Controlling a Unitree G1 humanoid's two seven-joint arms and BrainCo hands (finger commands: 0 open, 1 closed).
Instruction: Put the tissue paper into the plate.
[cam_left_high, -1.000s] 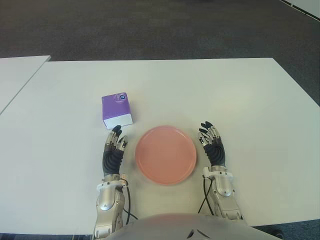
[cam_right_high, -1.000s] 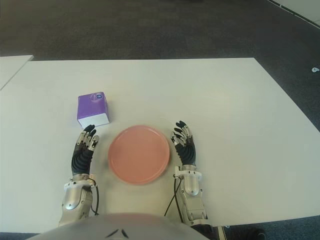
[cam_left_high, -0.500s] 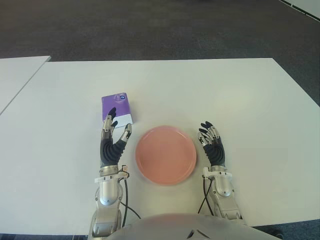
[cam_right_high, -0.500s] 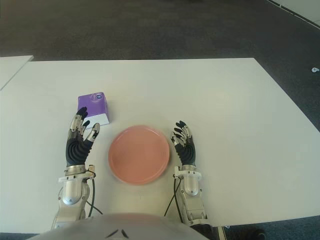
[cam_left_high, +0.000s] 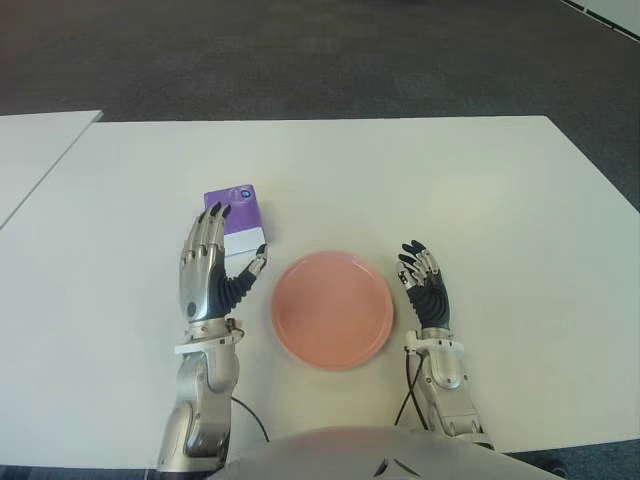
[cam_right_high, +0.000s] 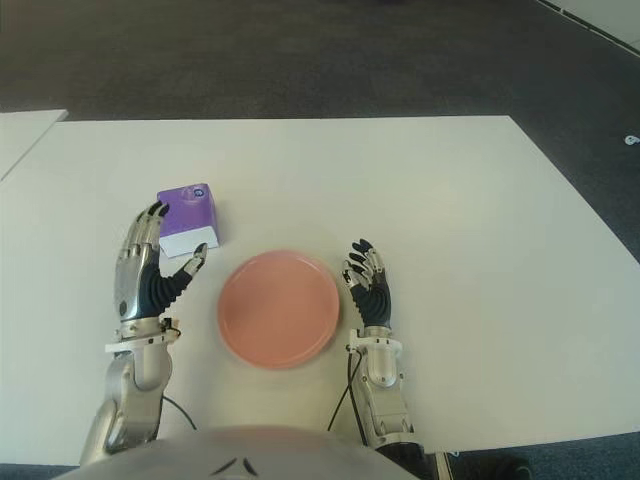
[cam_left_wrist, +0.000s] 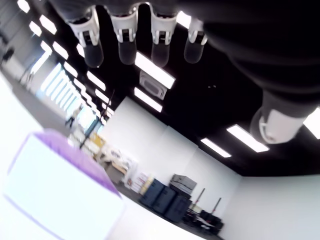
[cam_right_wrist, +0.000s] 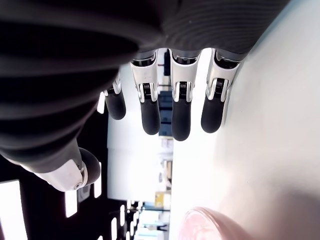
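Left hand: left hand (cam_left_high: 210, 270) raised over the white table (cam_left_high: 480, 190), fingers (cam_left_wrist: 127, 42) stretched out and spread, thumb angled toward the box, nothing in its grasp; its fingertips show over the near left part of the box in the eye views, and whether they touch it cannot be told
Tissue box: purple tissue box (cam_left_high: 237, 219) with a white front face, standing on the table just beyond the left hand and just up-left of the plate, apart from it
Plate: pink round plate (cam_left_high: 332, 309) flat on the table between the two hands, with nothing on it
Right hand: right hand (cam_left_high: 424, 288) just to the right of the plate, fingers (cam_right_wrist: 181, 112) extended and loosely spread, holding nothing
Second table: edge of another white table (cam_left_high: 35, 145) at far left
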